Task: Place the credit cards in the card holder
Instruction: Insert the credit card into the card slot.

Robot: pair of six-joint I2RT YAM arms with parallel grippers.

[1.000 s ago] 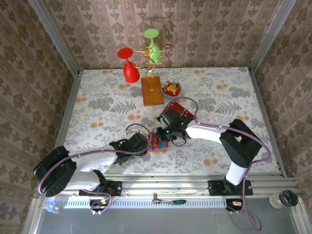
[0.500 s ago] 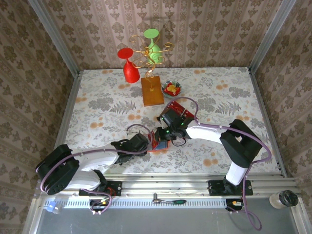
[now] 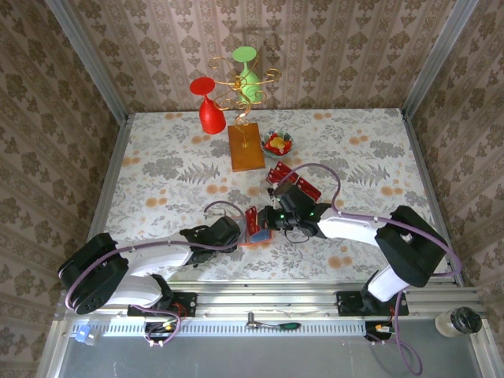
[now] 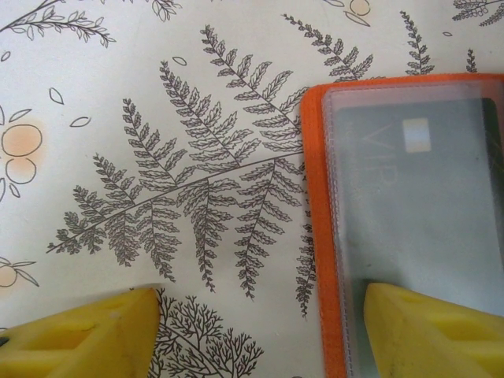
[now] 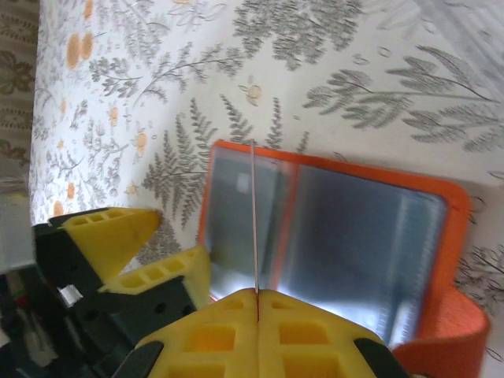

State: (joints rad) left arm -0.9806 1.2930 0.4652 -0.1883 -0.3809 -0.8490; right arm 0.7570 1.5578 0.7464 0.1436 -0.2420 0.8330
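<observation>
Fern-print cloth [image 3: 157, 169] covers the table, w/ damask wallpaper on the walls around it. At the far end stands a wooden block [image 3: 246, 150] carrying a gold wire stand, w/ a red glass [image 3: 209, 110] and a green glass [image 3: 247, 69] by it. A candy bowl [image 3: 278, 142] sits just right of the block.

The card holder [image 5: 457, 236] lies open on the cloth toward the near edge, clear pockets up, between my two grippers. Its orange flap curls up at one corner in the R wrist cam.

My left gripper [image 4: 261, 295] is spread wide and grips nothing. It straddles one orange edge of the holder. One yellow fingertip [image 4: 429, 331] sits over the clear sleeve and the other is out over bare cloth. Behind that sleeve, a greyish card face w/ a small pale square.

My right gripper [image 5: 256, 299] is clenched on one credit card [image 5: 254, 213]. From the wrist cam the card is edge-on, a thin line running out from the pinched pads over the holder's open pockets. Can't tell if its far edge touches the plastic.

The other credit cards [image 3: 290, 178], red w/ white markings, lie on the cloth behind my R arm, apart from the holder and nearer than the candy bowl.
</observation>
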